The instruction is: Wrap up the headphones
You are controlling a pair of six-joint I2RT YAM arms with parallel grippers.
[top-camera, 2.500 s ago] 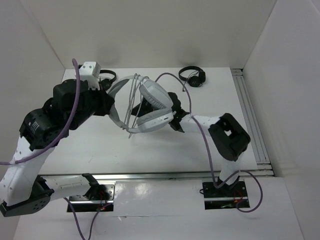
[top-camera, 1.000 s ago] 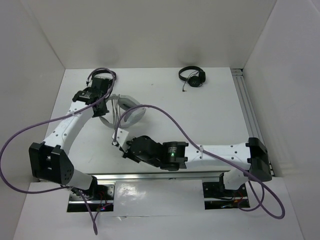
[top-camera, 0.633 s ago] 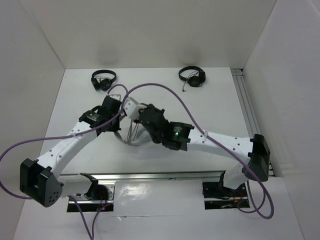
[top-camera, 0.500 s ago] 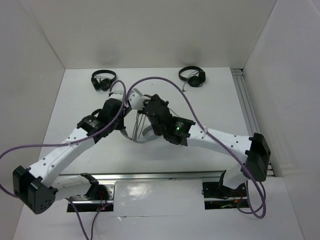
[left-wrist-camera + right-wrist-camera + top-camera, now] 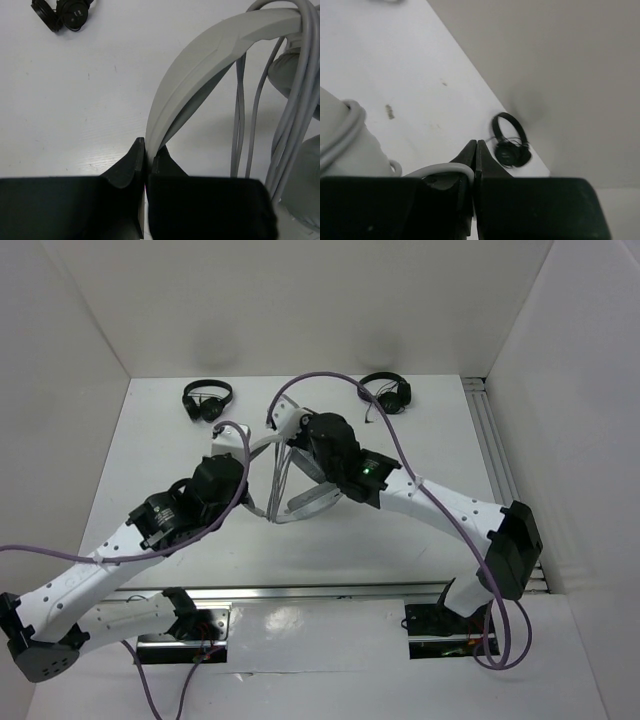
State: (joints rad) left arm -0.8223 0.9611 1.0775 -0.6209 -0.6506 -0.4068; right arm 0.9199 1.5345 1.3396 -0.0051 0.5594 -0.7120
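Observation:
The white and light-grey headphones (image 5: 312, 498) hang over the middle of the table between my two arms, their pale cable (image 5: 275, 480) in several strands across the headband. In the left wrist view the headband (image 5: 215, 45) rises from my left gripper (image 5: 148, 152), which is shut on its lower end; the cable strands (image 5: 239, 130) and an earcup (image 5: 292, 70) hang to the right. My left gripper (image 5: 240, 458) is mostly hidden under its wrist from above. My right gripper (image 5: 476, 146) is shut on the cable (image 5: 451, 169), which loops over one finger beside an earcup (image 5: 350, 150). It sits behind the headphones (image 5: 296, 432).
Two small black headphones lie at the back of the table, one at the left (image 5: 207, 400) (image 5: 65, 10) and one at the right (image 5: 386, 392); one of them shows ahead of the right jaws (image 5: 510, 142). Metal rails (image 5: 500, 470) run along the right edge. White walls enclose the table.
My left gripper lowered the headphones. My right gripper swept from the near side up and back over them, with the cable.

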